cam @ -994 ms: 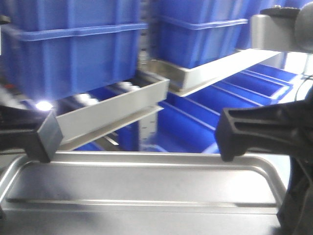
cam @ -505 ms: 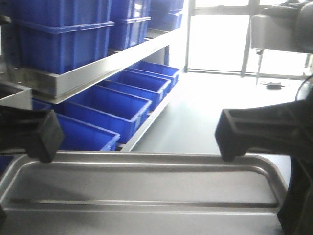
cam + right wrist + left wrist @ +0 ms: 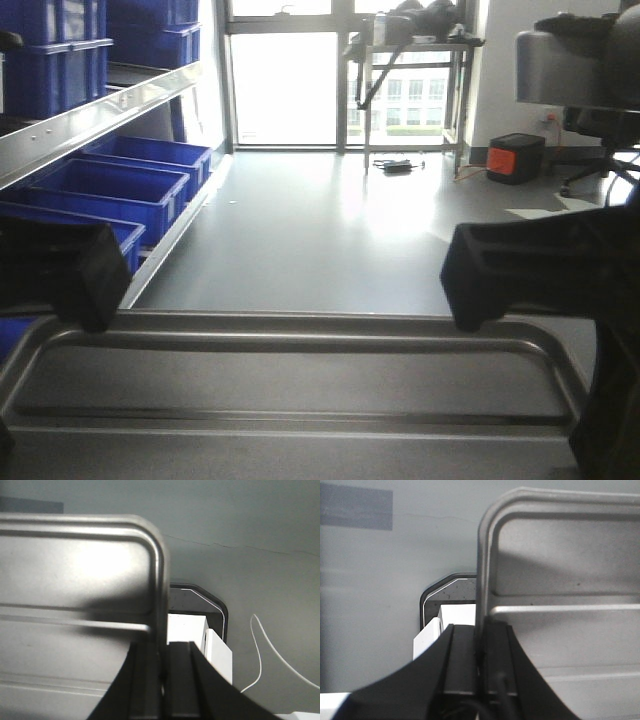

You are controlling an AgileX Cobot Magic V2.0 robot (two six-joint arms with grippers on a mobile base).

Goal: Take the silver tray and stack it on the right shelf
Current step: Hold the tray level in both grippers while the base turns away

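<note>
While each claw is clamping shut on an end rim, the left gripper (image 3: pixel 480 632) and right gripper (image 3: pixel 161 652) are holding the silver tray (image 3: pixel 300 400) level above the floor (image 3: pixel 330 230). Grabbing is looking done. Stacking is waiting, since only blue bins (image 3: pixel 110 185) are showing ahead, with no right shelf in view.

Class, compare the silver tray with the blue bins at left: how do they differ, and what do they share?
The silver tray is shallow bare metal; the blue bins are deep and blue. The tray is clamped by the left gripper and right gripper; the bins rest on a rack. Both are open-topped rectangles.
</note>
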